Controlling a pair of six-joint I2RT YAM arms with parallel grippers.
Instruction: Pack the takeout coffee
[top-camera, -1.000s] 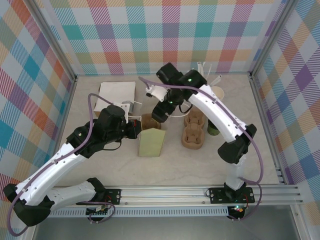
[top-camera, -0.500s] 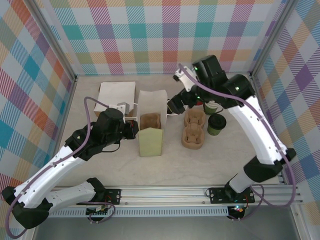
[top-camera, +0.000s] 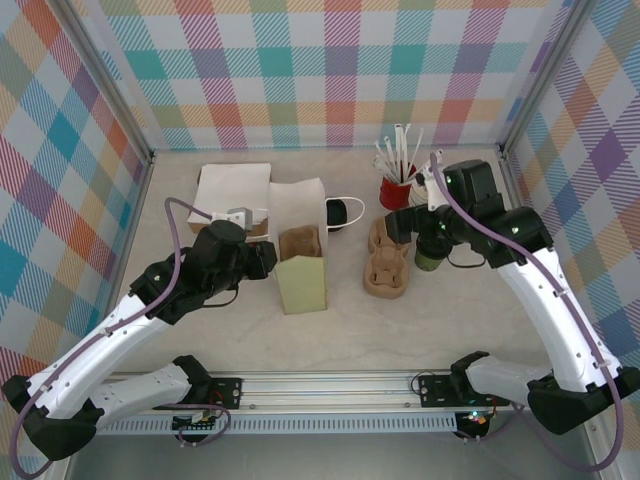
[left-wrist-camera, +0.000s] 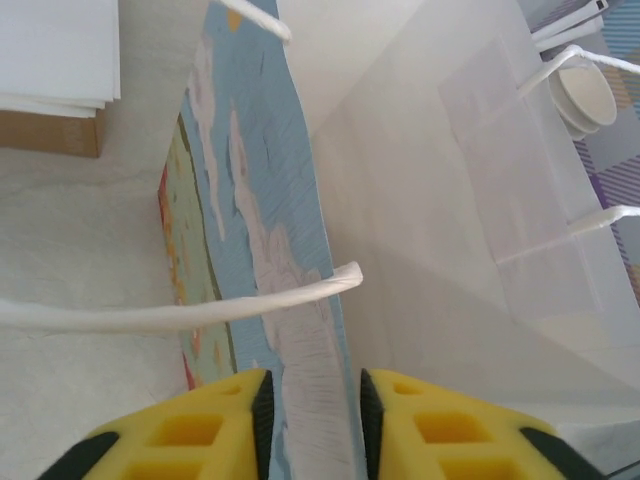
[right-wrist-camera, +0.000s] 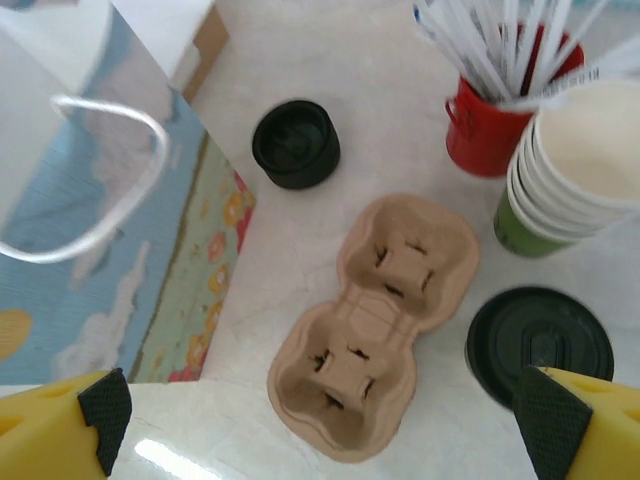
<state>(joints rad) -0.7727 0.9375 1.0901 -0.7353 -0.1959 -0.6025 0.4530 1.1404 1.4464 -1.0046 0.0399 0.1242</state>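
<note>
While the right gripper (right-wrist-camera: 325, 412) hangs with its jaws spread wide and nothing between them, the takeout coffee (right-wrist-camera: 538, 345) stands upright on the table (top-camera: 450, 310), black lid on, close by one of that gripper's fingers. Seen from above, the coffee is at 3 o'clock from the pulp carrier (top-camera: 385, 265), just beside it, and at 6 o'clock from the red cup of straws (top-camera: 397, 187). It is outside the bag. A stack of paper cups (right-wrist-camera: 570, 160) stands just beside the red cup.

The paper bag (top-camera: 302, 285) stands open at 9 o'clock from the carrier, and a black round piece (top-camera: 345, 212) lies on the table at the bag's 1 o'clock, beside its rim.

The left gripper (left-wrist-camera: 312, 420) is at the bag's 9 o'clock side. Its yellow fingers (left-wrist-camera: 190, 440) are a little apart with the bag's printed wall running between them — whether they pinch the paper or merely flank it, I cannot tell. One white handle (left-wrist-camera: 200, 310) of the bag crosses just ahead of them.
</note>
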